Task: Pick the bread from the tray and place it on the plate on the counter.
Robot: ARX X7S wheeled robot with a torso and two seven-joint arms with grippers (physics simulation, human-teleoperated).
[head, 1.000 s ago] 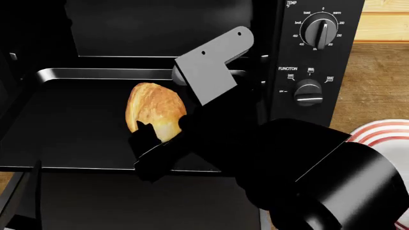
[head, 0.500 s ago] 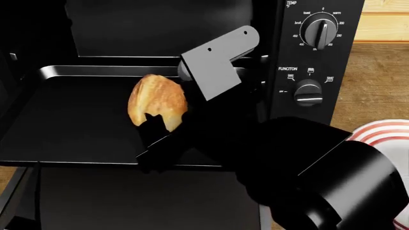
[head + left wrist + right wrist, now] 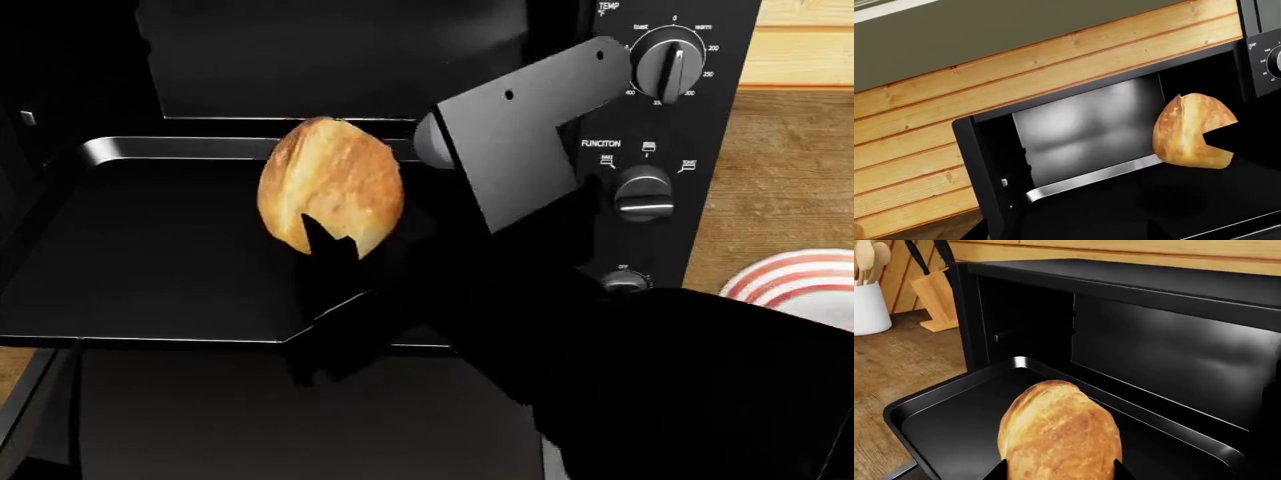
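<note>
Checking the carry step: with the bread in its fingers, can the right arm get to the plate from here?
Probably yes. The right gripper holds the bread above the tray, and the plate lies uncovered on the counter, past the oven's control panel.

The oven's control panel (image 3: 650,150) reads "TEMP" above the upper dial (image 3: 674,62), ringed by "toast", "warm", "broil", 200, 250, 400. "FUNCITON" stands above the lower knob (image 3: 643,192); its smaller labels are illegible.
</note>
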